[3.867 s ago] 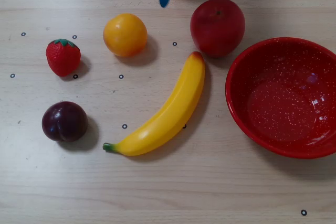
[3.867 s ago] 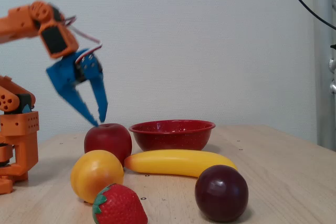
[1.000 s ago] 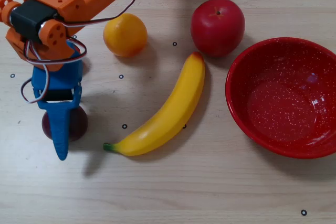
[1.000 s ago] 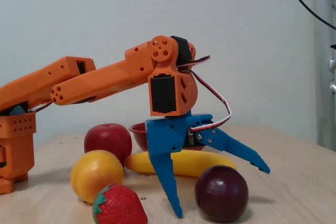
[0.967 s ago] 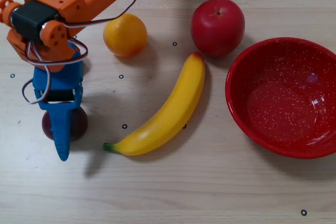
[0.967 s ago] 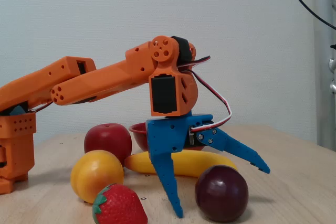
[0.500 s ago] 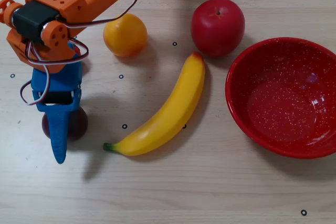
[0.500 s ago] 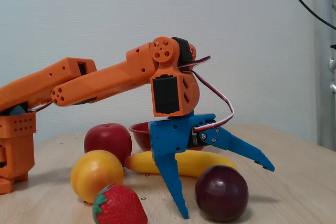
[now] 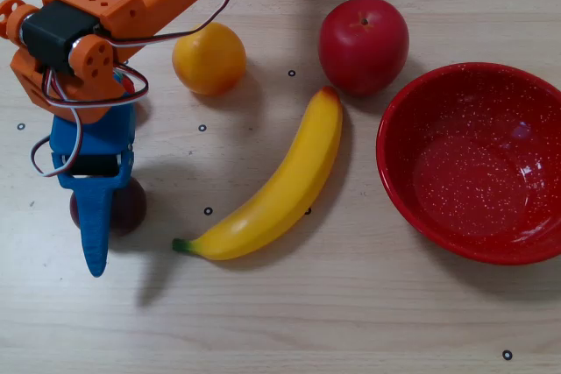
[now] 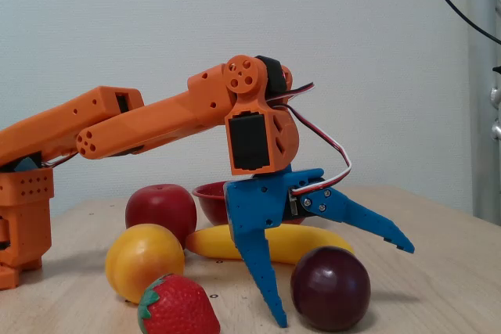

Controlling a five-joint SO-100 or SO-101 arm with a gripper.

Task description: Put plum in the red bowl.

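The plum is a small dark maroon ball on the wooden table at the left of the overhead view, partly hidden under the blue gripper. In the fixed view the plum rests on the table between the spread jaws of the gripper. One fingertip is down near the table just left of the plum, and the other is raised to its right. The gripper is open and holds nothing. The red bowl, speckled and empty, stands at the right of the overhead view, and shows in the fixed view behind the arm.
A yellow banana lies diagonally between plum and bowl. A red apple and an orange sit behind it. A strawberry lies in the fixed view's foreground. The orange arm reaches in from the top left.
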